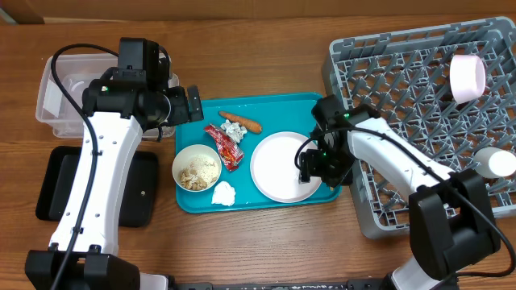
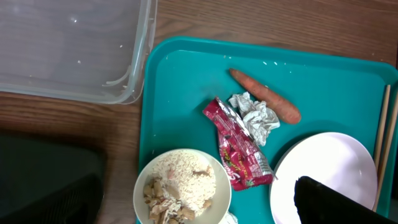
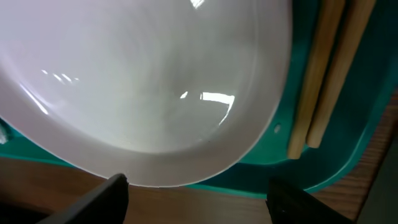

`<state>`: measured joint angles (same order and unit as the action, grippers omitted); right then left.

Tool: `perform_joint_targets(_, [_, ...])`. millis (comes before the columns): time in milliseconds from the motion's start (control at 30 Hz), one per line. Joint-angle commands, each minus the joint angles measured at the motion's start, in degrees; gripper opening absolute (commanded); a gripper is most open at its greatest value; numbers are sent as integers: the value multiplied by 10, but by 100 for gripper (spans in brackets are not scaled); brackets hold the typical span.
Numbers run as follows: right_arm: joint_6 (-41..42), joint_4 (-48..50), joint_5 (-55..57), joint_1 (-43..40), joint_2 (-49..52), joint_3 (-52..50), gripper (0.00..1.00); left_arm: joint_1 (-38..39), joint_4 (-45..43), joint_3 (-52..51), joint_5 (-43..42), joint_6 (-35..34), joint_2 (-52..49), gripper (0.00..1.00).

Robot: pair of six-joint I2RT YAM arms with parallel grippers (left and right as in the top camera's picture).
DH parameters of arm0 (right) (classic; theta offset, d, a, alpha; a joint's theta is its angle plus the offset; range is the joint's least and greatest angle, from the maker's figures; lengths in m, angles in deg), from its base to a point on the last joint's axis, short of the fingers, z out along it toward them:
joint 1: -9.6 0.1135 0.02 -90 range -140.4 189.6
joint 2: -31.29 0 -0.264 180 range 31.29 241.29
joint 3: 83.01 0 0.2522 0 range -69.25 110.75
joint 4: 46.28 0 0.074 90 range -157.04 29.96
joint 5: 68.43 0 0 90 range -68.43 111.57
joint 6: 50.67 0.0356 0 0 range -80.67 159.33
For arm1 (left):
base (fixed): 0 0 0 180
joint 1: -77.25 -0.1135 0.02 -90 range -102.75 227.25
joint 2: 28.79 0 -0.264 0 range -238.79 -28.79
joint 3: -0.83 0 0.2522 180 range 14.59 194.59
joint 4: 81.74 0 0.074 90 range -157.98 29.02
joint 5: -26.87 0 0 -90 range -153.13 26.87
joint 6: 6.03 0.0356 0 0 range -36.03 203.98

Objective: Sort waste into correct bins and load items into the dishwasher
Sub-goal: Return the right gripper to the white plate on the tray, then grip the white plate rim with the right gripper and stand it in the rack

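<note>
A teal tray point(image 1: 242, 201) holds an orange carrot stick point(image 1: 242, 121), a crumpled white paper scrap point(image 1: 234, 129), a red wrapper point(image 1: 226, 147), a white bowl of beige leftovers point(image 1: 197, 167), another paper scrap point(image 1: 223, 192) and a pale plate point(image 1: 278, 165). My left gripper point(image 1: 189, 105) is open and empty above the tray's left part, with the bowl point(image 2: 181, 186) below it. My right gripper point(image 1: 313, 165) is open at the plate's right rim point(image 3: 186, 168), touching nothing. The wooden chopsticks point(image 3: 323, 74) lie beside the plate.
The clear tub point(image 1: 56, 97) stands at the back left, with the black tray point(image 1: 56, 193) in front of it. The grey dish rack point(image 1: 403, 97) on the right holds a pinkish cup point(image 1: 468, 76) and a whitish round thing point(image 1: 493, 163).
</note>
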<state>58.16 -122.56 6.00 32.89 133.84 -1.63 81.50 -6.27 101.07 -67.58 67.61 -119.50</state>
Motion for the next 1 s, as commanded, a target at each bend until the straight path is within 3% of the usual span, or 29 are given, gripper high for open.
perform_joint_targets(0, [27, 13, 20, 0, 1, -5, 72, -2, -2, 2, 0, -6, 13, 100])
perform_joint_targets(567, [45, 106, 61, 5, 4, -73, 66, -2, 0, 2, -1, -6, 13, 100])
perform_joint_targets(767, [35, 109, 59, 5, 4, -73, 39, -2, 4, 2, -1, -6, 13, 100])
perform_joint_targets(967, [35, 124, 59, 5, 4, -76, 28, -2, 4, 2, 0, -6, 13, 100])
